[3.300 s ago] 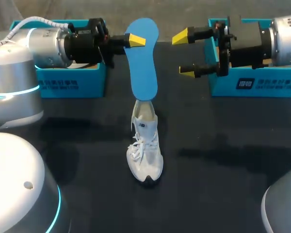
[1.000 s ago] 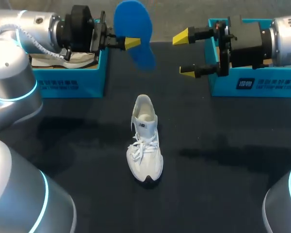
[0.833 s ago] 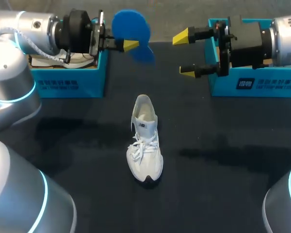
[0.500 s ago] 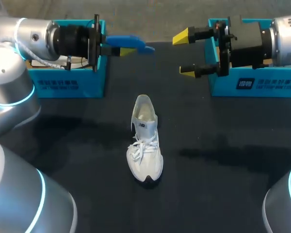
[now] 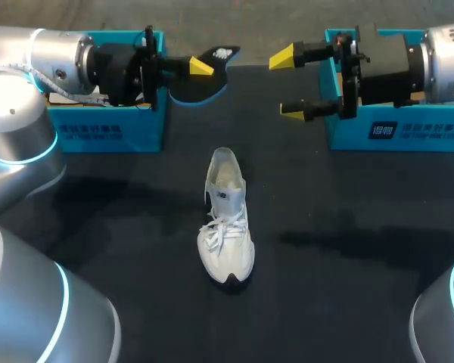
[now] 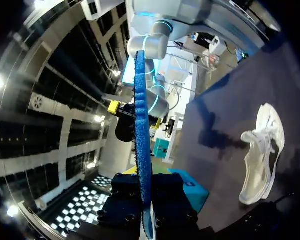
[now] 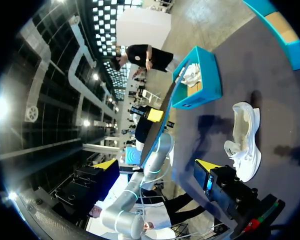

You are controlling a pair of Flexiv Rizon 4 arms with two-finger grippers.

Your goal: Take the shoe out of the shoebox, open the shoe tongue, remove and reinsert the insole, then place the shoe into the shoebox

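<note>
Dark, matte table [image 5: 348, 227]

Silver arms [image 5: 30, 57] with glowing cyan rings, black wrists.

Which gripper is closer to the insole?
Left. The left gripper is shut on the insole, holding it above the table; the right gripper hangs open off to the side, not touching it.

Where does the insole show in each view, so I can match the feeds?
Head view: the insole is at the far side, held by the left gripper, next to the shoebox.
Left wrist view: the insole is an edge-on blue strip running up from between the fingers.
Right wrist view: the insole is a thin edge-on strip beside the shoebox.
Shared landmark: the white shoe.
</note>
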